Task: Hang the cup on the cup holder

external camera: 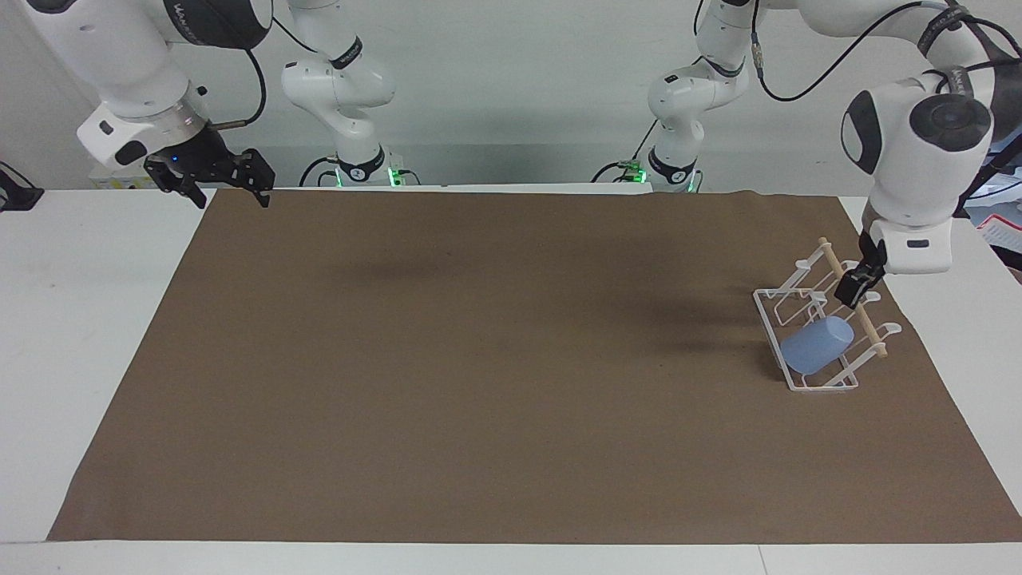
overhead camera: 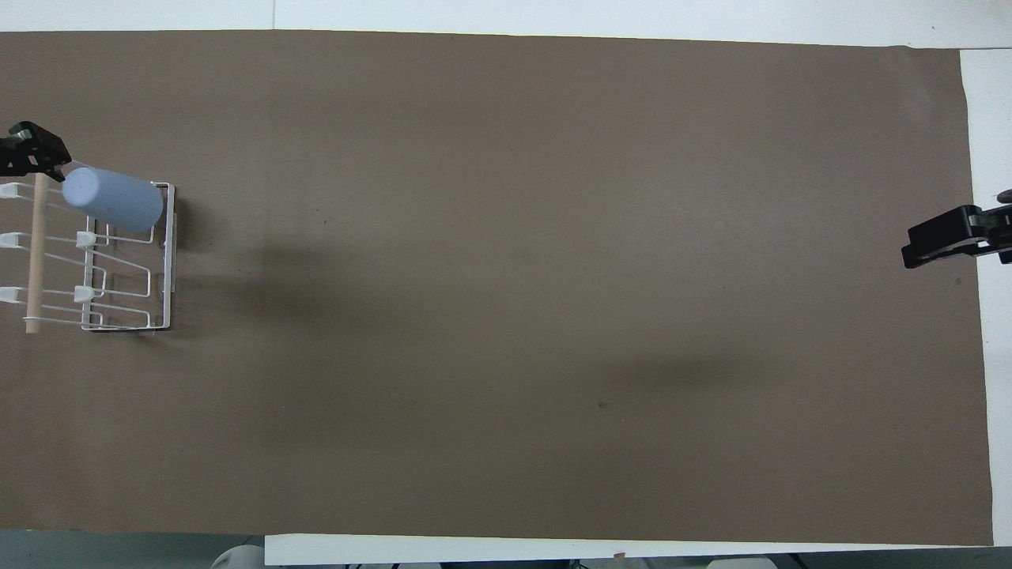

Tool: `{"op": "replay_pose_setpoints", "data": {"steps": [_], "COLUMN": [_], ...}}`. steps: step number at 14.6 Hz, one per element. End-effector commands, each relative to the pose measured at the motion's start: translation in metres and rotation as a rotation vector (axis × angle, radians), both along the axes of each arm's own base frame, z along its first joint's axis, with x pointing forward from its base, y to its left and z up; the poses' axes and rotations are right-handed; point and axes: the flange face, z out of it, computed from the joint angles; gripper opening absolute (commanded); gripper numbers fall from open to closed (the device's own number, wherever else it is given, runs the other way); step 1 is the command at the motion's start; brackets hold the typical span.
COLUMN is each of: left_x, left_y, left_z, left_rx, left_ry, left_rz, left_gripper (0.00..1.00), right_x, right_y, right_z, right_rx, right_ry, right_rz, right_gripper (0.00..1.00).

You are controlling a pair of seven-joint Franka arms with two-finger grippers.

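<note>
The light-blue cup [external camera: 814, 346] lies slanted, mouth down, on a prong of the white wire cup holder [external camera: 805, 385] at the left arm's end of the mat. It also shows in the overhead view [overhead camera: 112, 200] on the holder [overhead camera: 126, 316], at the holder's end farthest from the robots. My left gripper [external camera: 849, 292] is empty and hangs over the holder's wooden dowel [external camera: 866, 323], apart from the cup; the overhead view shows it [overhead camera: 33, 152] at the picture's edge. My right gripper [external camera: 227, 190] waits open and empty over the mat's edge at the right arm's end.
A brown mat [external camera: 479, 359] covers most of the white table [external camera: 72, 319]. Both arm bases [external camera: 359, 168] stand at the robots' end of the table.
</note>
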Motion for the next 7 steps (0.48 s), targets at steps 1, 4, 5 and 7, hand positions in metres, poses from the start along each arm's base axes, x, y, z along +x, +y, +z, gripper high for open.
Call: {"op": "replay_pose_setpoints", "data": {"steps": [1,4,5,7], "left_x": [-0.028,-0.047,-0.047,-0.047], "left_y": [-0.019,-0.04,-0.048,-0.066], "left_z": [0.023,0.048,0.05,0.067], "left_rx": [-0.082,-0.156,-0.194,-0.208], "left_ry": [0.122,0.132,0.122,0.091], "left_rz": [-0.254,-0.395,-0.402,-0.411], "left_gripper": [1.0,1.0,1.0,1.0], "right_x": [-0.005,-0.005,-0.005,-0.005], "right_y": [-0.001,-0.002,-0.002,-0.001], "right_z": [0.001,0.0,0.0,0.0], "right_rx": [0.0,0.0,0.0,0.0], "right_ry": [0.007,0.009,0.009,0.009], "right_rz": [0.012,0.01,0.01,0.012], "right_gripper": [0.99,0.99,0.99,0.99]}}
